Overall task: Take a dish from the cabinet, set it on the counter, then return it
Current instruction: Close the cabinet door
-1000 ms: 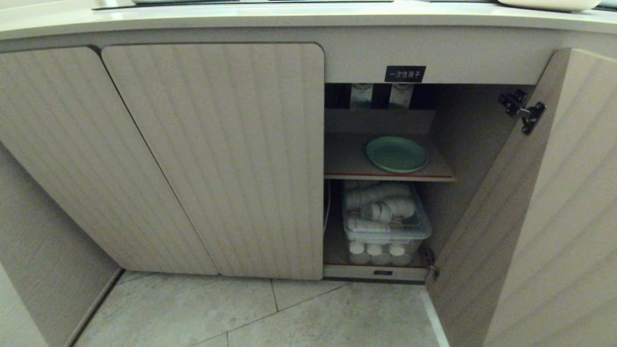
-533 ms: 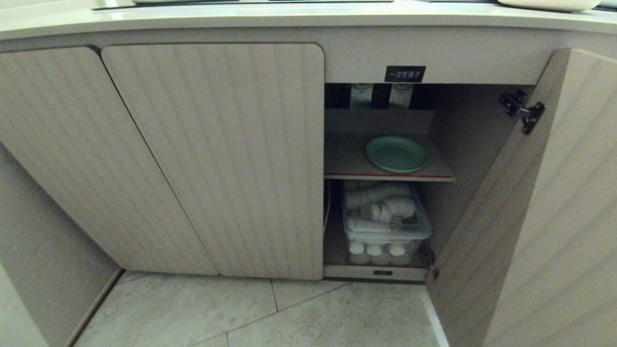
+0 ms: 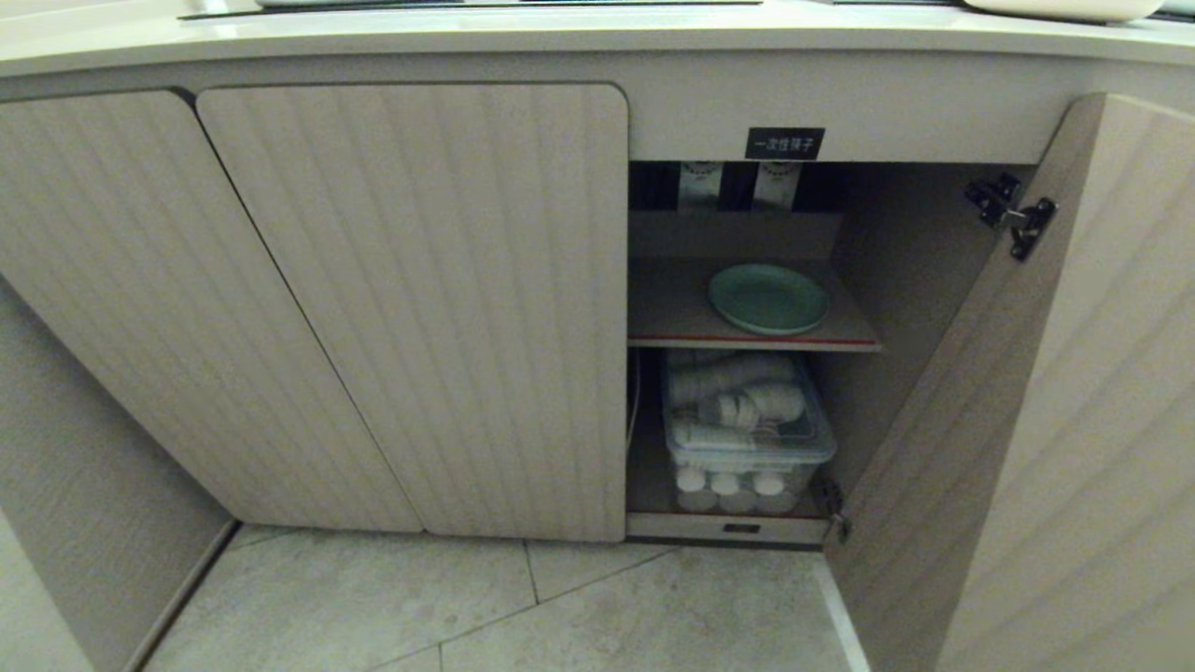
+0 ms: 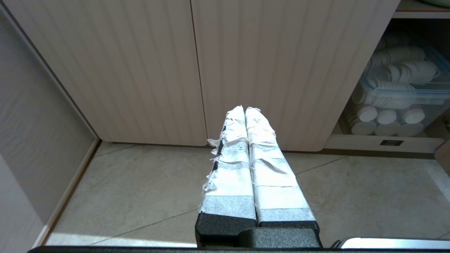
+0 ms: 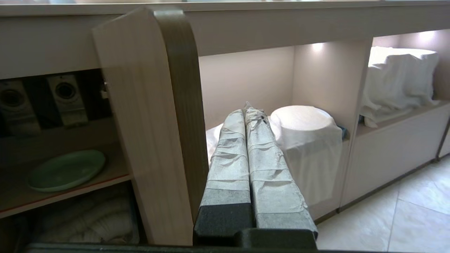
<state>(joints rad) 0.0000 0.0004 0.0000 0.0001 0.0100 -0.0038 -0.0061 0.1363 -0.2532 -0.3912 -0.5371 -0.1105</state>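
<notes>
Trouble brewing: right claw (image 5: 245, 114), pinched together and empty, could clip the open door (image 5: 154, 123) reaching the dish (image 5: 66, 170).

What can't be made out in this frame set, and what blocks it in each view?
- Counter: head view's top edge cuts it off, so what stands on it is unknown.
- Cabinet interior behind the two shut doors: hidden in head and left wrist views.
- Mint-green plate: the left wrist view shows a sliver only.
- Black label: characters too small to read.
- Left gripper, right gripper: absent from head view.
</notes>
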